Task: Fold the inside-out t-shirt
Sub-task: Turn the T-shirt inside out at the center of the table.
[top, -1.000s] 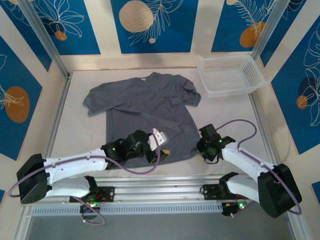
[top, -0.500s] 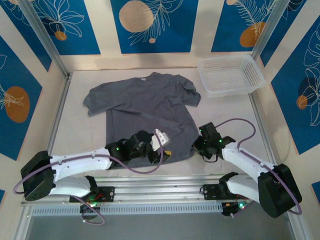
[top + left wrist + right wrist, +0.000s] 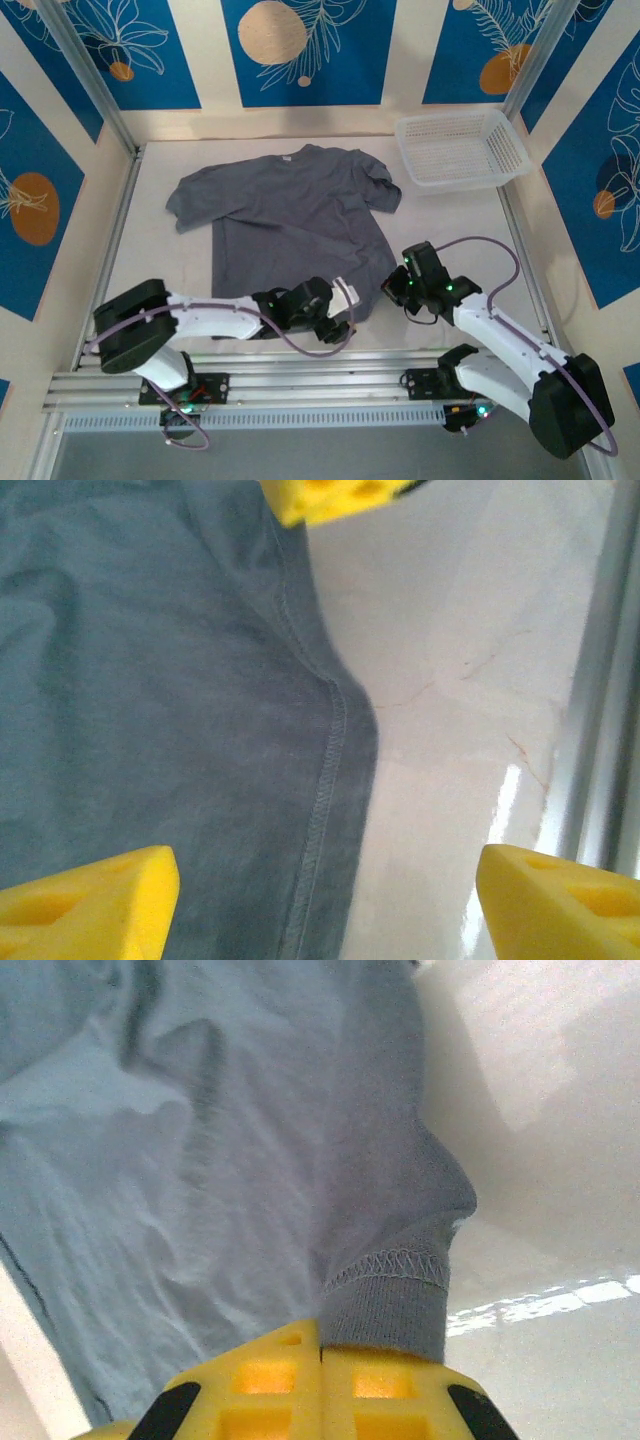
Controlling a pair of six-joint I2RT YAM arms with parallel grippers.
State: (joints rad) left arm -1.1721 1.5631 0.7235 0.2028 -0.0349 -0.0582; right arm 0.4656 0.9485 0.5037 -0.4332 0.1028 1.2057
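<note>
Bright, even light; glare streaks the glossy table [image 3: 560,1300], wrist close-ups slightly soft.

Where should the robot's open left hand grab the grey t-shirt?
Probably the stitched hem right below the left hand. That edge of the t-shirt lies flat with bare table beside it, so come down from above, one finger on cloth, one on the table side. The right hand pinches the hem too.

I'm looking into a robotics lab cell: my white bench [image 3: 160,250] is boxed in by aluminium posts [image 3: 85,75] and blue printed wall panels [image 3: 330,60], and two robot arms [image 3: 500,335] are bolted to a slotted metal rail [image 3: 320,385].
</note>
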